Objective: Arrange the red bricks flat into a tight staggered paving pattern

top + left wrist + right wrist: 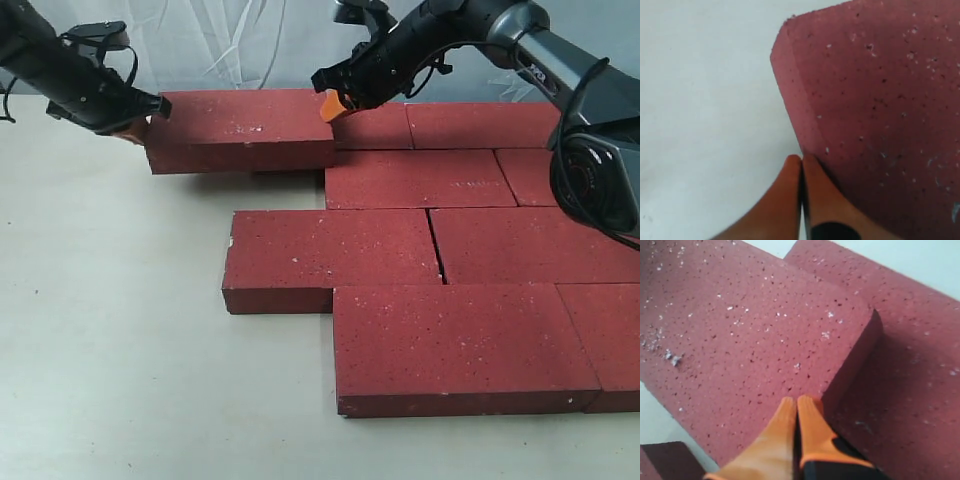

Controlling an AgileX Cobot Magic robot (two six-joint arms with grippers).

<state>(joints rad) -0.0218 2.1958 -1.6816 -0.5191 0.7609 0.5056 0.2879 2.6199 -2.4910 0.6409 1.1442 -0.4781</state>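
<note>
Brick (245,128): between both finger pairs; beside right fingers it overlaps laid bricks (430,180).
Left fingers (782,200): pressed together, tips touching brick's end.
Right fingers (812,427): together, tips against opposite end.

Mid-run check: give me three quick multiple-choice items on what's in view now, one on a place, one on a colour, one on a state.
1. Where in the exterior view is the brick that has an arm at each end?
A. upper left
B. lower right corner
C. dead centre

2. What colour are the right gripper fingertips?
A. blue
B. orange
C. white

3. How is the left gripper set?
A. wide open
B. shut around a brick
C. shut, holding nothing

Answers:
1 A: it lies at the upper left, sticking out past the other rows.
2 B: the right wrist view shows orange tips.
3 C: its fingers meet beside the brick's corner.
</note>
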